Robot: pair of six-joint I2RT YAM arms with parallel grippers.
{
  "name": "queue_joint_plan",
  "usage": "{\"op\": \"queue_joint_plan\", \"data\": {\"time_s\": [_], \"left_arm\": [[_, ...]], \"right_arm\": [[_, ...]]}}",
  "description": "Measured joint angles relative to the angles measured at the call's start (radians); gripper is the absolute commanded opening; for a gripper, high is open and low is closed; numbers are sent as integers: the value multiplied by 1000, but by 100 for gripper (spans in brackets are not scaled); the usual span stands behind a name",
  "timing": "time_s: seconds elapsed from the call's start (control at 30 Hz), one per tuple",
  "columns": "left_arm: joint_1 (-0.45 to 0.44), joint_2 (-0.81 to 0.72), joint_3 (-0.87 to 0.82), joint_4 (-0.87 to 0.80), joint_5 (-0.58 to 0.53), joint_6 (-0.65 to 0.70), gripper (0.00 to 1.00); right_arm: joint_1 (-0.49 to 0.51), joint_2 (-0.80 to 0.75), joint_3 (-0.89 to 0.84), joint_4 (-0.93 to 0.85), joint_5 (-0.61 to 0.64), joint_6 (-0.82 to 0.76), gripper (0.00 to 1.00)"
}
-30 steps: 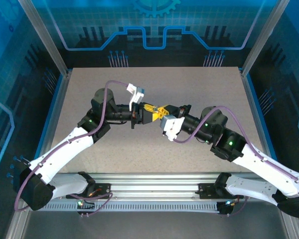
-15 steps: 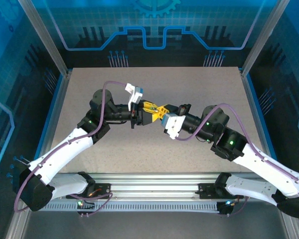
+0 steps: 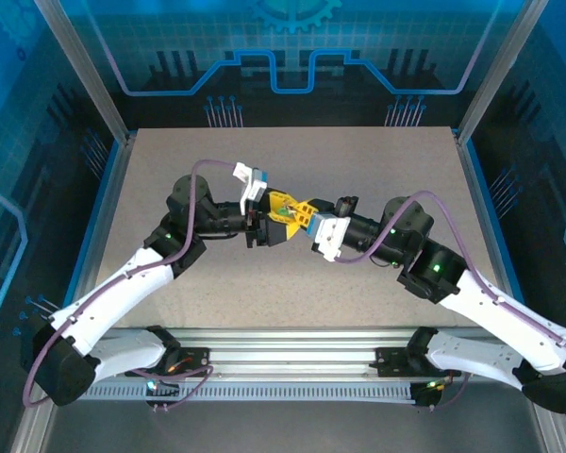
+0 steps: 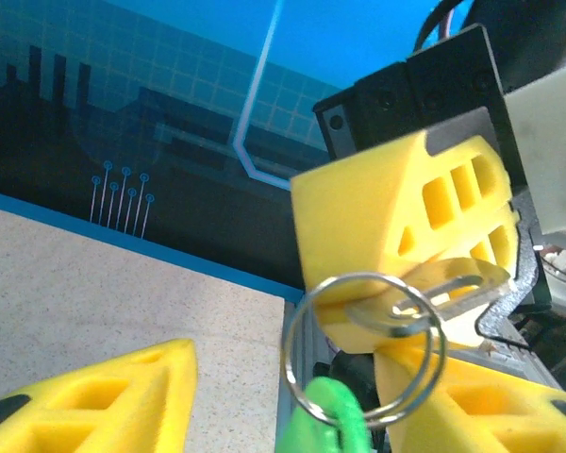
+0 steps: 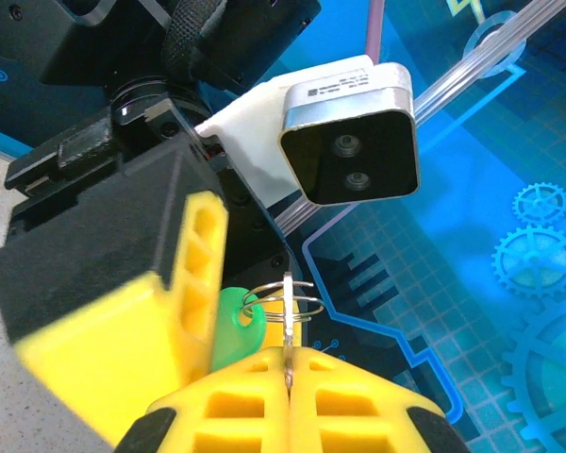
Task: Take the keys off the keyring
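Both grippers meet in mid-air over the table's middle. My right gripper (image 5: 288, 363) (image 3: 303, 212) is shut on the blade of a silver key (image 5: 289, 326) (image 4: 453, 283). That key carries the wire keyring (image 4: 363, 349) (image 5: 288, 302). A green key (image 4: 325, 420) (image 5: 234, 330) hangs on the ring's lower side. My left gripper (image 4: 285, 366) (image 3: 279, 220) is open, and its yellow fingers (image 4: 104, 401) stand on either side of the ring and green key. One left finger lies close beside the green key in the right wrist view; whether they touch I cannot tell.
The speckled grey table (image 3: 292, 283) lies below both arms, with blue-edged walls (image 3: 104, 189) on three sides. An aluminium rail (image 3: 292, 363) runs along the near edge. The left wrist camera housing (image 5: 349, 142) sits just above the ring.
My left gripper has gone from shut to open and drawn slightly left. The right gripper, still shut on the silver key, has hardly moved.
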Motion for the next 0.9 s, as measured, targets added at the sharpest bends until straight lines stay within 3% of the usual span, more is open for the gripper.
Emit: {"op": "queue_joint_plan", "data": {"time_s": [0.3, 0.9], "left_arm": [[-52, -24, -10, -15, 0, 61, 66], [-58, -90, -39, -26, -71, 105, 68]], "right_arm": [[-8, 28, 0, 9, 4, 3, 0], [-53, 10, 0, 21, -34, 52, 0]]}}
